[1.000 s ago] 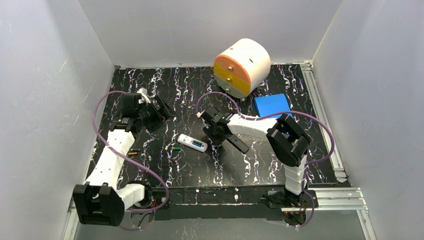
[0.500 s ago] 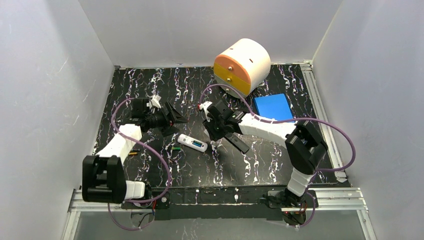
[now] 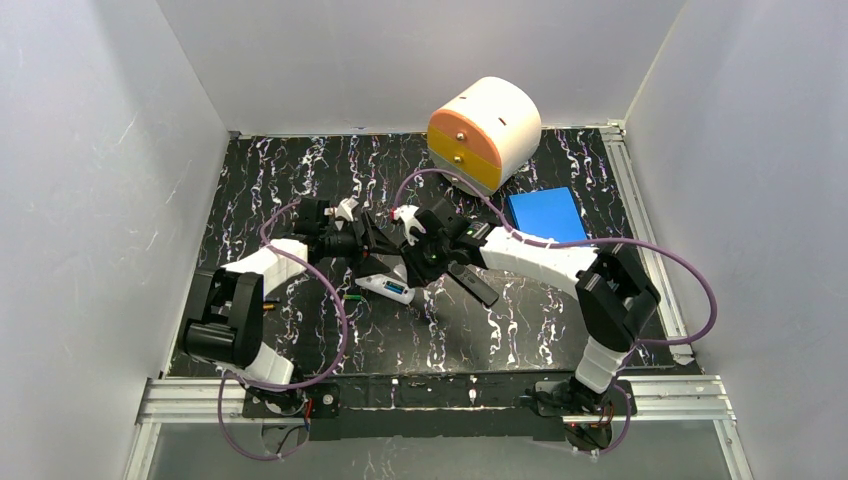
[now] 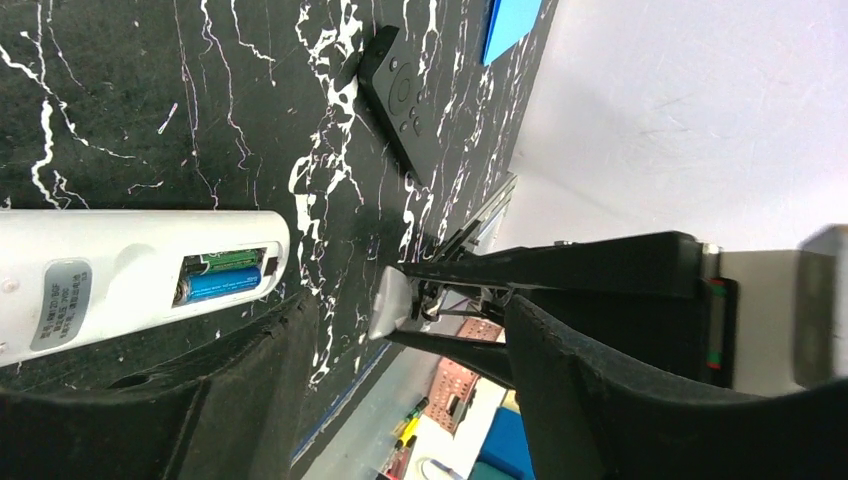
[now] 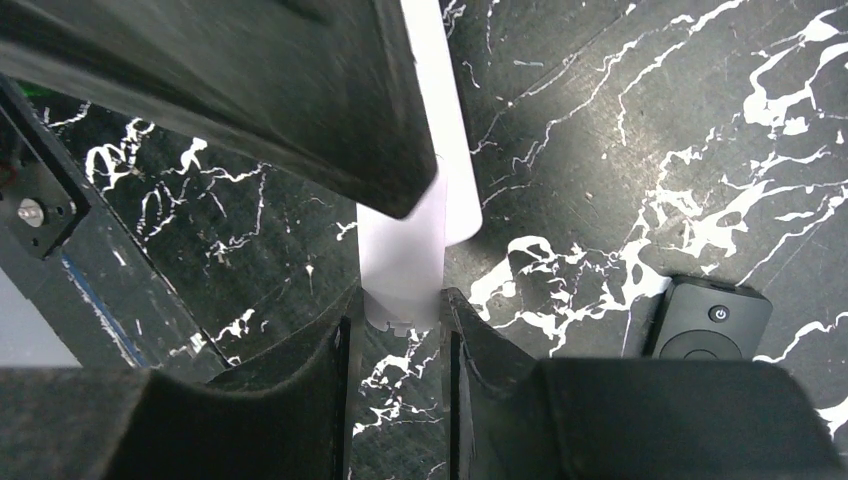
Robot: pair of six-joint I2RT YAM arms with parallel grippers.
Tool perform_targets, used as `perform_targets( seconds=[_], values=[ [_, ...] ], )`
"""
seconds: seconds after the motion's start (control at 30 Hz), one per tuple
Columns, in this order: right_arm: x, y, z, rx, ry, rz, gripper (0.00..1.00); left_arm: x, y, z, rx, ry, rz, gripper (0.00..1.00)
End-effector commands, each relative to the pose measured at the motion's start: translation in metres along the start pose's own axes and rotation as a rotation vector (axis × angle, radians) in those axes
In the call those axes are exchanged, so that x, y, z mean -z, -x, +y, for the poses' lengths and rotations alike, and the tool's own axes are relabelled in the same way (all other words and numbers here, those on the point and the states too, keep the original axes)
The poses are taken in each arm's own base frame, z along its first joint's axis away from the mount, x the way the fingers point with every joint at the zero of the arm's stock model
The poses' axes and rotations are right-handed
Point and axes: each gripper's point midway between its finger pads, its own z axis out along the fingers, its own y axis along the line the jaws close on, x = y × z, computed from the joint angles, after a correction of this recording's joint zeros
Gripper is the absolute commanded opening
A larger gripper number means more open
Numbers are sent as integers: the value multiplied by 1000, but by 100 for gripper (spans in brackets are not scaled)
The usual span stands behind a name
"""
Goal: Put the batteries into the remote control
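The white remote control (image 3: pixel 383 287) lies at mid-table with its battery bay uncovered. A blue battery (image 4: pixel 222 283) sits in that bay, and a green strip shows beside it. One loose green battery (image 3: pixel 352 297) rests on the table just left of the remote control. My right gripper (image 5: pixel 398 300) is shut on a thin white battery cover (image 5: pixel 400 270) and holds it above the remote control's end. My left gripper (image 4: pixel 410 400) is open. Its fingers stand on either side of that cover (image 4: pixel 388 303) without touching it. In the top view the two grippers meet above the remote control.
A black remote (image 3: pixel 473 283) lies right of the white one, also seen in the right wrist view (image 5: pixel 705 320). A blue box (image 3: pixel 543 212) and a round orange-and-white drawer unit (image 3: pixel 484 133) stand at the back right. White walls enclose the black marbled table (image 3: pixel 500 330).
My left arm has swung right from the table's left side to the centre, its jaws narrowing. My right gripper has shifted slightly left, still holding the cover.
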Motion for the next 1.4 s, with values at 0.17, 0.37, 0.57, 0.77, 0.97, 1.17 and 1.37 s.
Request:
perform_targets(
  seconds=[0.17, 0.37, 0.57, 0.77, 0.97, 1.17, 1.37],
  values=[
    [22, 40, 16, 25, 47, -139, 28, -3, -3, -15, -31, -23, 30, 48],
    [21, 48, 17, 25, 50, -157, 28, -5, -9, -20, -17, -60, 70, 22],
    [18, 55, 17, 28, 53, -166, 28, -1, -17, -18, -31, -51, 95, 16],
    [16, 56, 18, 28, 57, -167, 28, 0, -16, -21, -49, -55, 109, 6],
    [26, 57, 7, -48, 21, -200, 72, 4, 0, -42, -118, -82, 39, 0],
    [68, 87, -26, -396, 194, -471, 80, 10, 22, -66, -129, -123, -48, 0],
    [93, 113, -30, -659, 358, -664, 80, 19, 34, -96, -103, -166, -98, 0]
  ],
)
